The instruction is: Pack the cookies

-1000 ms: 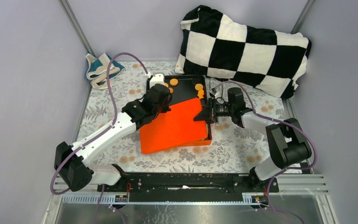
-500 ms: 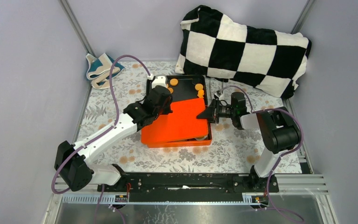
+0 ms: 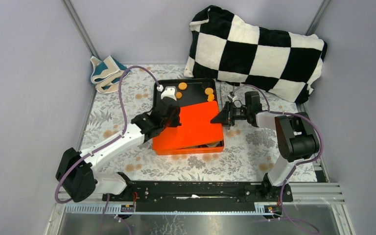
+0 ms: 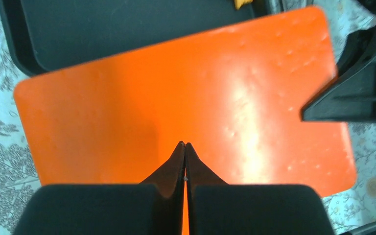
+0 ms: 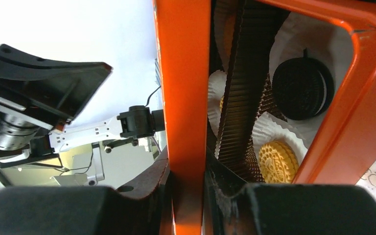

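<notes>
Some cookies [image 5: 278, 161] are boxed, right gripper [image 5: 188, 171] pinching the lid [image 3: 191, 128] nearly on, left gripper [image 4: 184, 147] clenched empty; more cookies [image 3: 182, 86] wait on the tray [image 3: 196, 99].

No legible text or numbers anywhere, embossed pattern on yellow cookie [image 5: 278, 161] unreadable

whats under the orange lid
Through the gap in the right wrist view: a dark sandwich cookie, a yellow cookie, white paper liners and a brown corrugated divider. The orange lid hides the rest.

Four orange cookies [image 3: 182, 86] showing; one black tray [image 3: 196, 93]; one orange lid [image 3: 191, 128]; one checkered pillow [image 3: 259, 49].
</notes>
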Tool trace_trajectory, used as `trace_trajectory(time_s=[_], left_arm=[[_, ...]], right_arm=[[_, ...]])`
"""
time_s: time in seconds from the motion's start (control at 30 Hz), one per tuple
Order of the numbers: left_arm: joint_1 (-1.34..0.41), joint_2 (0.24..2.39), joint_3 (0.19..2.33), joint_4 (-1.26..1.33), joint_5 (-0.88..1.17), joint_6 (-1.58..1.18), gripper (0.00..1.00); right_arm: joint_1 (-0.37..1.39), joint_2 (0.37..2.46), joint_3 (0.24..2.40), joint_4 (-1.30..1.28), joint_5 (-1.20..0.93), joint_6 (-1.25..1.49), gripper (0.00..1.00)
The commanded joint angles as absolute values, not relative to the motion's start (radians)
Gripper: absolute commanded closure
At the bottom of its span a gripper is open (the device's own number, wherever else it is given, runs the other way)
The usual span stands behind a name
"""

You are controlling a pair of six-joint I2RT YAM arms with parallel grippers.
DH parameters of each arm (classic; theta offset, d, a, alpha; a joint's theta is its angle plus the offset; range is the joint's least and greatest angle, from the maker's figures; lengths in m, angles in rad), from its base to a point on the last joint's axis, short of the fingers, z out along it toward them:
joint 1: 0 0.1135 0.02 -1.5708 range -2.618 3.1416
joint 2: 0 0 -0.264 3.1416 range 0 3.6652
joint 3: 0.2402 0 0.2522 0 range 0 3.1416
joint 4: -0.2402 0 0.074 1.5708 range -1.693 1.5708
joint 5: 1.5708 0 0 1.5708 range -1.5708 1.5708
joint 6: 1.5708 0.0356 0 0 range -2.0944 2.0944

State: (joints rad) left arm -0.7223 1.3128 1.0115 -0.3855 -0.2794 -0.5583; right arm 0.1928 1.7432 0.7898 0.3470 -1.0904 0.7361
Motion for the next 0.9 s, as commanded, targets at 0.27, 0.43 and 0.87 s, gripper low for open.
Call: trace_trajectory(time_s=[0.27, 0.43, 0.87], left_arm=[[-0.758, 1.236, 0.74, -0.248, -0.192, -0.627, 1.0], [-0.76, 1.234, 0.714, -0.236, -0.189, -0.626, 1.0], [-0.76, 1.274, 0.732, -0.216, -0.151, -0.612, 1.0]], right_arm=[[0.167, 1.778, 0.869, 0.018, -0.843, 0.5, 0.9], [0.167, 1.766, 0.873, 0.006, -0.78, 0.502, 0.6], [0.166, 1.566, 0.939, -0.223, -0.599, 0.47, 0.19]])
